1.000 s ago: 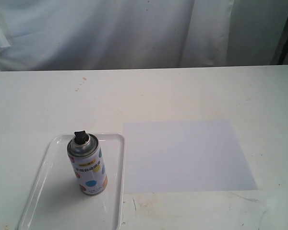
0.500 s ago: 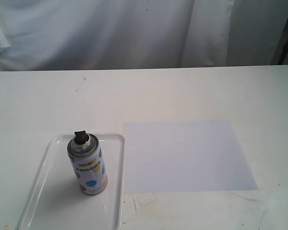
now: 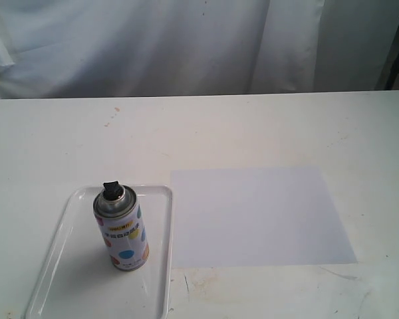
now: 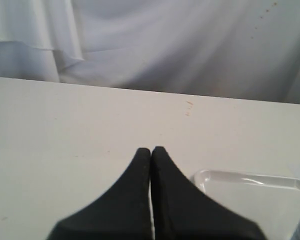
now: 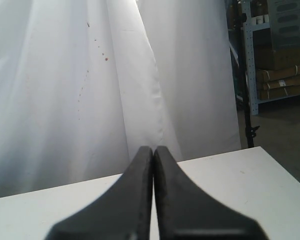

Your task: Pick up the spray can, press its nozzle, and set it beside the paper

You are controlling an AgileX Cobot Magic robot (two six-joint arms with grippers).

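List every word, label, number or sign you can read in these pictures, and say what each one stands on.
None can be quoted.
Can, small yellow tag near the top of its label: too blurred to read.
Can, dark line of characters below that tag: too small to read.
Paper: blank.
Tray: no text.
Boxes on the far shelf: nothing legible.

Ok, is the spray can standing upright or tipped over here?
Upright: the spray can stands on its base inside the clear plastic tray, with its black nozzle on top.
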